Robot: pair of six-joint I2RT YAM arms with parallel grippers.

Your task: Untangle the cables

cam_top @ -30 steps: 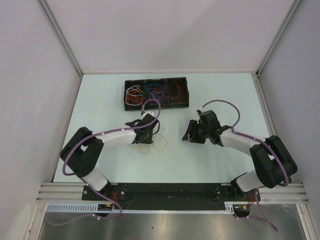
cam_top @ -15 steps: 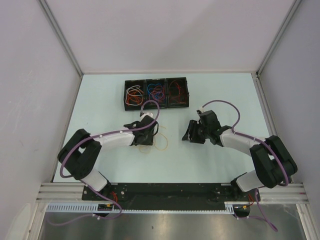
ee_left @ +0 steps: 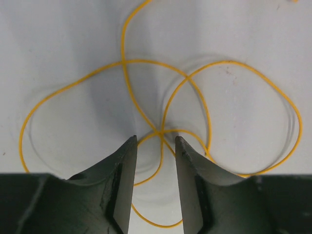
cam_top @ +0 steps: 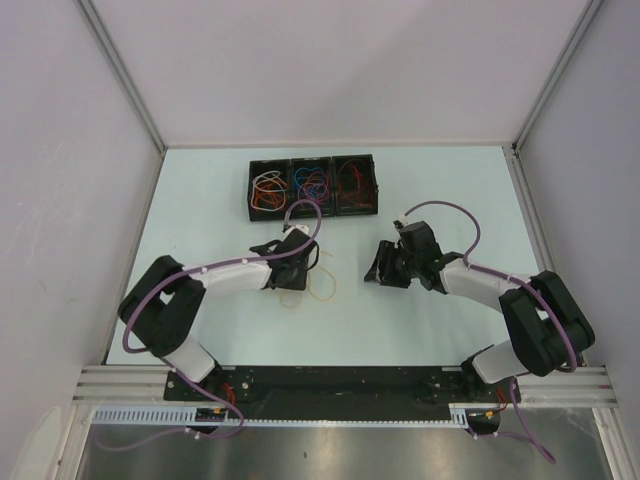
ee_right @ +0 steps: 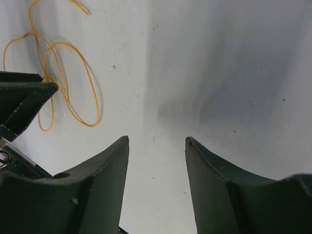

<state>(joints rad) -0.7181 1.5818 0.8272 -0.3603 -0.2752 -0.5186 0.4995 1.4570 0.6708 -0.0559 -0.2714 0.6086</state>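
Standing here, I see a single thin orange-yellow cable (ee_left: 124, 62) lying loose on the pale mint tabletop (cam_top: 450, 190). It falls in several overlapping loops, a little left of centre and well apart from the tray at the back. The left arm's black two-finger claw (ee_left: 156, 140) is right down over it. Its jaws stand apart, with a gap much wider than the wire, and the spot where several strands cross sits just between the two fingertips. From the wrist view I can't tell whether either finger brushes the wire, but nothing is clamped. One loop swings out wide to the right of the claw and another to the left, and a strand runs off toward the top of that view. The right arm's black claw (ee_right: 157, 139) hangs to the right of the cable, near it but not touching. Its jaws are also parted, with only bare tabletop between them, and its wrist view shows the yellow loops at the upper left, beside the dark tip of the left claw. At the far side sits a low black three-compartment tray (cam_top: 310, 158). It holds white and orange-red wire curls (cam_top: 265, 183) in the left compartment, blue and red curls (cam_top: 310, 183) in the middle, and dark red-orange curls (cam_top: 352, 180) in the right.
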